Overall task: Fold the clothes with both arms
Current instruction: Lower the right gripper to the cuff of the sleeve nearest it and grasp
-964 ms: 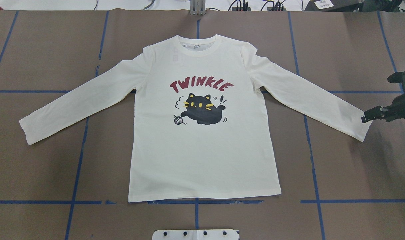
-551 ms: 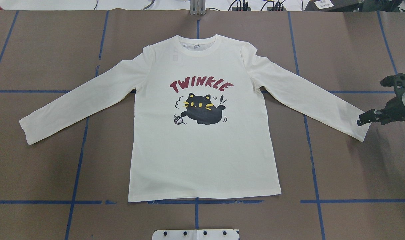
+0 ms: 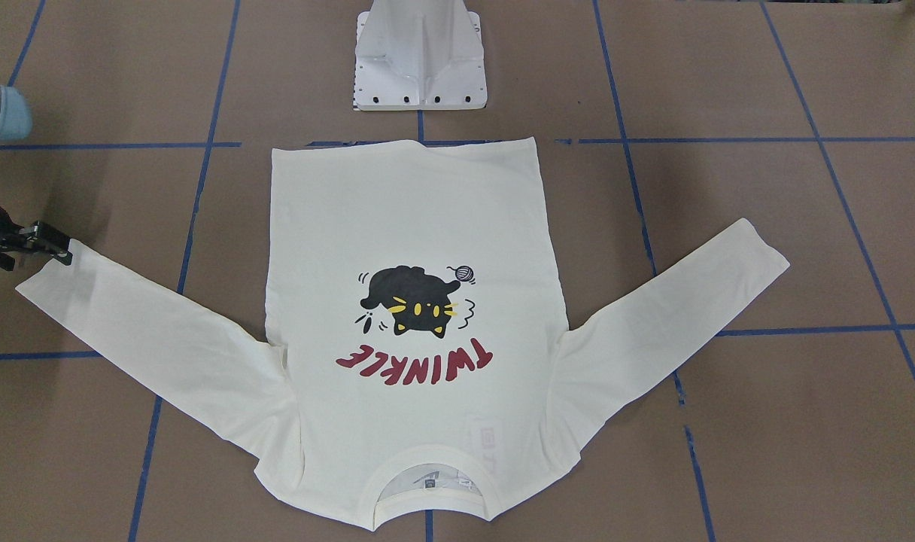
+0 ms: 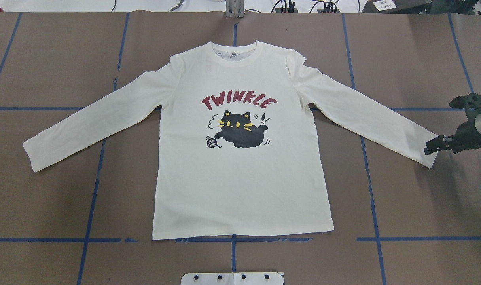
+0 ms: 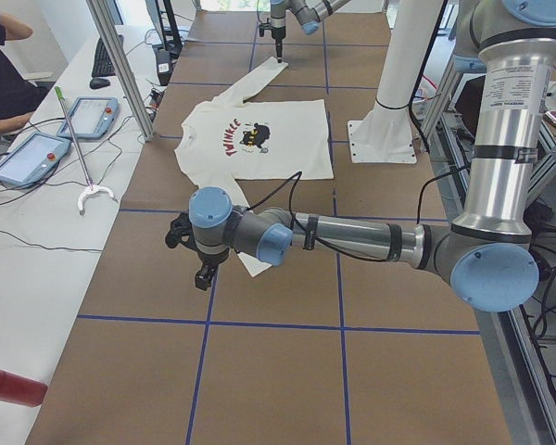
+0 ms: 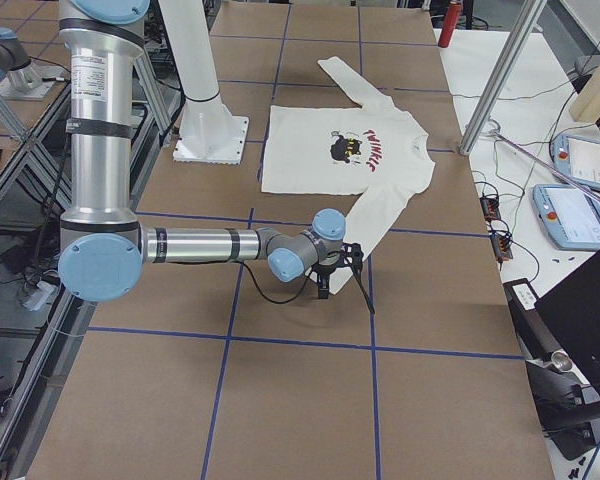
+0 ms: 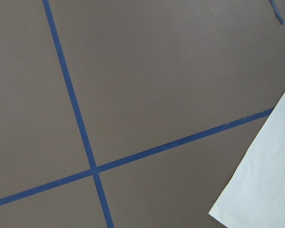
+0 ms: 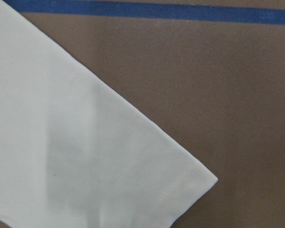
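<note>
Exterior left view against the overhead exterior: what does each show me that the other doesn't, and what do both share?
Only exterior left: the left arm, its left gripper over bare table beside the left cuff, not on it, plus a white side bench. Only overhead: the whole left sleeve with nothing across it, and no left arm anywhere. Both: the T-shirt flat, print up, with the right gripper at the right cuff; its jaws are open.

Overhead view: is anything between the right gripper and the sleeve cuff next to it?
Nothing visible stands between them. The right gripper is at the edge of the cuff of the T-shirt, and only bare table lies around them.
</note>
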